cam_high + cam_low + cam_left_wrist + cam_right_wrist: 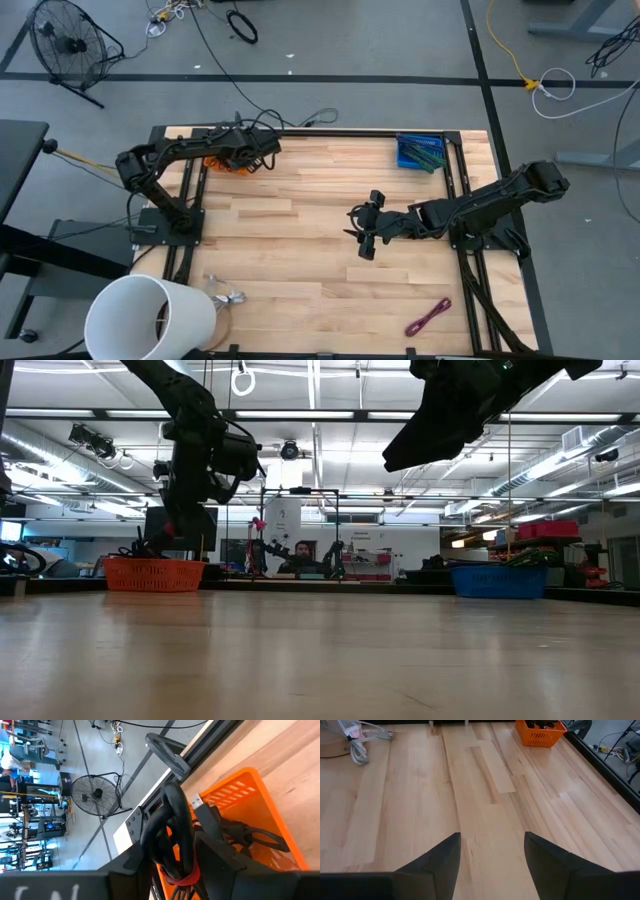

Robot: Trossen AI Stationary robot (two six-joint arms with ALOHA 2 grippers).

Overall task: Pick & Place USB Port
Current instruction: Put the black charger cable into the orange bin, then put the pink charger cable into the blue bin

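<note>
USB cable (175, 835): black coiled bundle, red tie, plug showing; I see it over the orange basket (260, 805) at the table's far left corner.
Left gripper (268, 150): above that basket; fingers apparently parted around the coil, though I cannot confirm a grip.
Right gripper (366, 232): mid-table, fingers (432, 862) partly open, holding nothing.
Blue basket (421, 152): far right corner.

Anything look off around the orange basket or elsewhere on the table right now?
Nothing is spilled or damaged. One oddity: a black cable bundle with a USB plug hangs between the left gripper's fingers above the orange basket, not yet lying inside it. The right gripper hovers open over bare mid-table. A purple cable lies loose near the front edge.
</note>
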